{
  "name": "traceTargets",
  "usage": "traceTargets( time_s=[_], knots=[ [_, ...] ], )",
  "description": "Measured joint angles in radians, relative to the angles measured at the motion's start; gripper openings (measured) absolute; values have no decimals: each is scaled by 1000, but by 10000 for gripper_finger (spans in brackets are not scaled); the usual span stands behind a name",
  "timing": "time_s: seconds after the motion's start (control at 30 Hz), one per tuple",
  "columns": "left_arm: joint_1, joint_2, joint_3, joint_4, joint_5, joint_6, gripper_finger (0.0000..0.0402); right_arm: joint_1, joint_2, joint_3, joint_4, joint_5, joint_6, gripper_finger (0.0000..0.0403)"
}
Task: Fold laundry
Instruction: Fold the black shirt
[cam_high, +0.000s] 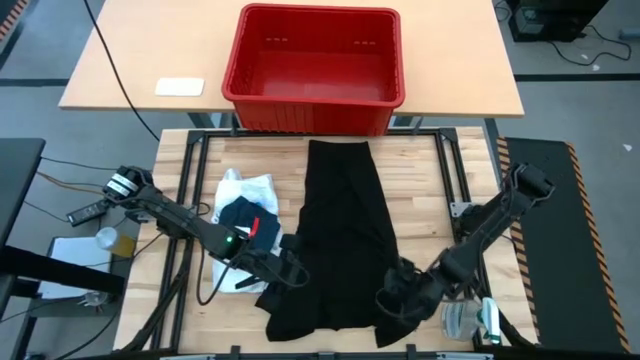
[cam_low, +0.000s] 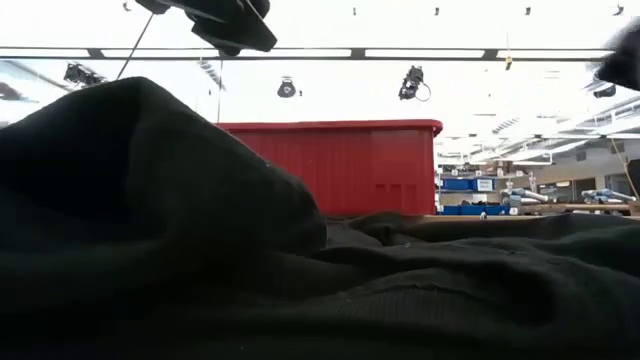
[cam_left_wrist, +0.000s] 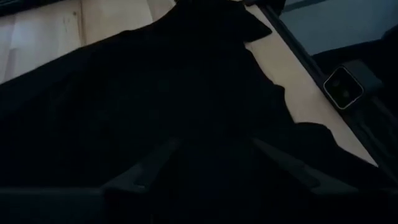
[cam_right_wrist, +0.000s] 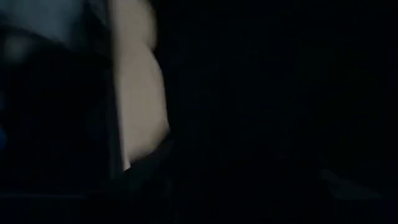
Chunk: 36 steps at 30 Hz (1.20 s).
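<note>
High view: I see both hands at the black garment (cam_high: 340, 235)'s near-edge corners; left hand (cam_left_wrist: 211, 163) spread in wrist view, right hand (cam_high: 395, 298) unclear.

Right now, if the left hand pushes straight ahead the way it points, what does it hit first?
Most likely the large black garment: the left hand has its fingers spread just above it. Depth is unclear, so contact may already be near.

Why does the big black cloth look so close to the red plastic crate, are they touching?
Cannot tell. In the high view the black cloth reaches up to the crate's lower edge, with no clear gap or contact.
</note>
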<state>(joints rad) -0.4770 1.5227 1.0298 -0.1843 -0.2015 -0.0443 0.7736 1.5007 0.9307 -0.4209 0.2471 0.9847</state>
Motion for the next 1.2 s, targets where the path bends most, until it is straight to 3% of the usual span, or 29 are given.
traceTargets(
  time_s=[0.17, 0.3, 0.43, 0.53, 0.77, 0.97, 1.07, 1.2],
  knots=[
    [-1, 0, 0, -6, 0, -33, 194, 45, 58, 32, -147, -237, 300, 227],
    [-1, 0, 0, 2, 0, -34, 194, 50, 104, 31, -273, -431, 423, 218],
    [0, 1, 0, 2, -1, -34, 194, 35, 134, 33, -291, -585, 461, 210],
    [0, 1, 0, 2, 0, -34, 194, 27, 144, 33, -290, -596, 463, 208],
    [-3, 2, 0, 2, 0, -33, 194, 21, 217, 33, -289, -506, 493, 207],
    [-3, 2, 0, -3, 0, -32, 194, 21, 302, 42, -302, -549, 478, 199],
    [-3, 2, 0, -5, 0, -21, 194, 21, 299, 40, -309, -533, 480, 170],
    [-3, 2, 0, -5, 0, -19, 194, 23, 259, 36, -341, -487, 481, 90]
  ],
)
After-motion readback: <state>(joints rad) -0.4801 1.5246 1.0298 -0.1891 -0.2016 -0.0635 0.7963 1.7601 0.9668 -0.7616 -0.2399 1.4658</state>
